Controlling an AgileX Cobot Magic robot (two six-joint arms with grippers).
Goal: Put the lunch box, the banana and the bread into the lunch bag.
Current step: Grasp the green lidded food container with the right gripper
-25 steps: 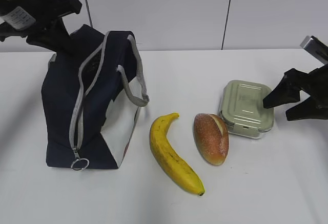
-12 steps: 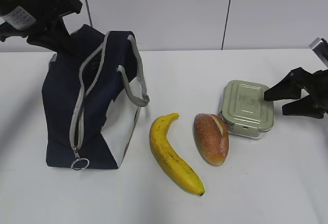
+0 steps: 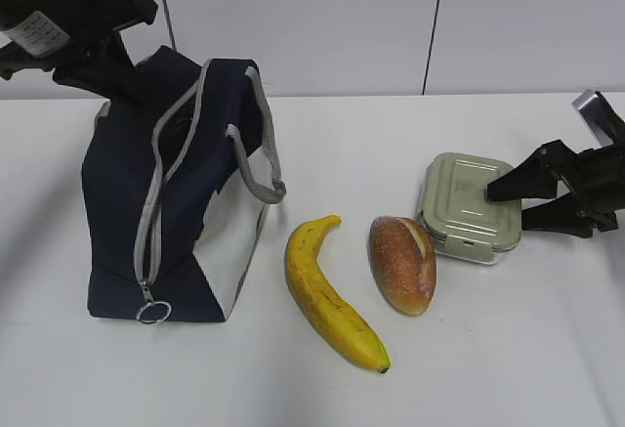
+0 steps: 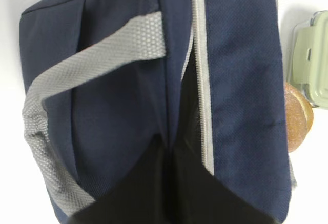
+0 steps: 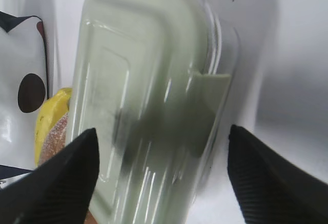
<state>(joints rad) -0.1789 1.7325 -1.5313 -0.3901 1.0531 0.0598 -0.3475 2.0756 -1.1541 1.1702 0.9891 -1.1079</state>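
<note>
The navy lunch bag (image 3: 117,212) stands upright at the left, its zipper partly open and the ring pull at the near end. My left gripper (image 3: 112,80) is shut on the bag's fabric beside the zipper opening, as the left wrist view (image 4: 169,149) shows. The banana (image 3: 327,300) and the bread (image 3: 402,263) lie side by side in the middle. The green-lidded lunch box (image 3: 464,202) sits right of the bread. My right gripper (image 3: 510,202) is open, with one finger on each side of the lunch box's right end (image 5: 148,80).
Everything rests on a white table (image 3: 342,144) with a white panelled wall (image 3: 322,17) behind. The bag's grey strap handles (image 3: 256,144) hang loose toward the banana. The bag's white side panel (image 5: 20,80) shows past the lunch box.
My right gripper has moved left and now reaches over the lunch box's right end. The left gripper, bag, banana and bread have not moved.
</note>
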